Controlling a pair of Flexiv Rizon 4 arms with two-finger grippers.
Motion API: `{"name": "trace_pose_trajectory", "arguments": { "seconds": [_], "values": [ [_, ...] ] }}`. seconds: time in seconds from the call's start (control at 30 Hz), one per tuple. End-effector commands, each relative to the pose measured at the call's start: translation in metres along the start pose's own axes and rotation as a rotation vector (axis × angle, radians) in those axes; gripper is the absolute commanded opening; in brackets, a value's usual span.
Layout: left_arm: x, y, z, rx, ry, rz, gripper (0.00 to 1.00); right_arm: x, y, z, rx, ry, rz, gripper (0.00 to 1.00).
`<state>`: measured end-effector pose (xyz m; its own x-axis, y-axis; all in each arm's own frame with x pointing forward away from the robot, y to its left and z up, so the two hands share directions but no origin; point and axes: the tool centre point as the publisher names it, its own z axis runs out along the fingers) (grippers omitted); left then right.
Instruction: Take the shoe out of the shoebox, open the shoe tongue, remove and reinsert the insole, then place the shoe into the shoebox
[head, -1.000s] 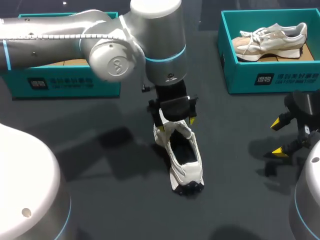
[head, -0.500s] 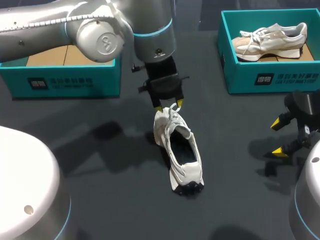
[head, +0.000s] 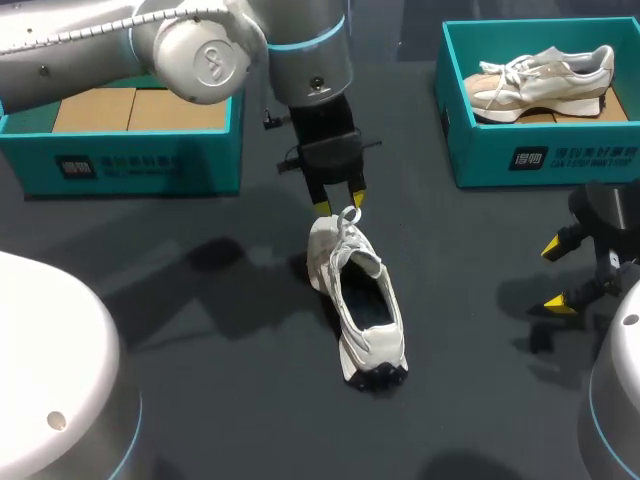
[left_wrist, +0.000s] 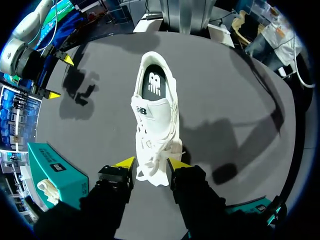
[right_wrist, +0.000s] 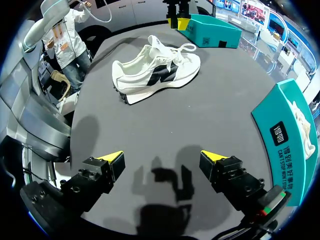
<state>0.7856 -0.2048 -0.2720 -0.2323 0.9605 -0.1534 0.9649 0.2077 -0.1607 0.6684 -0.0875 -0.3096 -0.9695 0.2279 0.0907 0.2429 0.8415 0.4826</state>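
Observation:
A white shoe (head: 358, 300) with a black side mark (right_wrist: 160, 72) stands upright mid-table. Its mouth faces up and the insole (left_wrist: 153, 82) shows inside. My left gripper (head: 340, 204) hovers just beyond the toe end, fingers fairly close together and gripping nothing. In the left wrist view the toe and laces (left_wrist: 152, 160) lie below the gap between its fingertips. A lace loop (head: 348, 213) stands up near them. My right gripper (head: 558, 274) is wide open, low at the right, well away from the shoe. The empty teal shoebox (head: 140, 165) stands at the back left.
A second teal box (head: 560, 155) at the back right holds a beige shoe (head: 545, 80). My left arm's elbow and wrist hang over the back left box. Bare dark table lies between the shoe and my right gripper.
My left gripper has lifted off the front of the shoe, drawn back toward the far side and narrowed its fingers. The shoe and my right arm have stayed put.

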Motion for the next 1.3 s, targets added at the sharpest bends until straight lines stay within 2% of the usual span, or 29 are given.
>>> {"name": "trace_pose_trajectory", "arguments": {
  "seconds": [0.03, 0.33, 0.43, 0.6, 0.7, 0.83, 1.03, 1.13, 1.3],
  "values": [
    [-0.002, -0.012, 0.007, 0.013, -0.001, 0.008, 0.35, 0.001, 0.000, 0.000, 0.001, -0.001, 0.000, 1.00],
    [0.001, -0.042, 0.041, 0.081, -0.011, 0.026, 0.33, 0.001, 0.000, 0.000, 0.001, -0.001, 0.000, 1.00],
    [0.005, -0.050, 0.052, 0.126, -0.023, 0.033, 0.34, 0.001, 0.000, 0.000, 0.001, -0.001, 0.000, 1.00],
    [0.015, -0.065, 0.067, 0.158, -0.026, 0.027, 0.33, 0.001, 0.000, 0.000, 0.001, -0.001, 0.000, 1.00],
    [0.018, -0.071, 0.064, 0.142, -0.030, 0.038, 0.33, 0.001, 0.000, 0.000, 0.001, -0.001, 0.000, 1.00],
    [0.020, -0.076, 0.047, 0.107, -0.046, 0.057, 0.33, 0.001, 0.000, 0.000, 0.001, -0.001, 0.000, 1.00],
    [0.010, -0.076, 0.031, 0.088, -0.076, 0.054, 0.30, 0.001, 0.000, 0.000, 0.001, -0.001, 0.000, 1.00],
    [0.000, -0.076, 0.033, 0.086, -0.089, 0.055, 0.26, 0.001, 0.000, 0.000, 0.001, -0.001, 0.000, 1.00],
    [-0.015, -0.086, 0.060, 0.095, -0.083, 0.059, 0.23, 0.001, 0.000, 0.000, 0.001, -0.001, 0.000, 1.00]
  ]
}}
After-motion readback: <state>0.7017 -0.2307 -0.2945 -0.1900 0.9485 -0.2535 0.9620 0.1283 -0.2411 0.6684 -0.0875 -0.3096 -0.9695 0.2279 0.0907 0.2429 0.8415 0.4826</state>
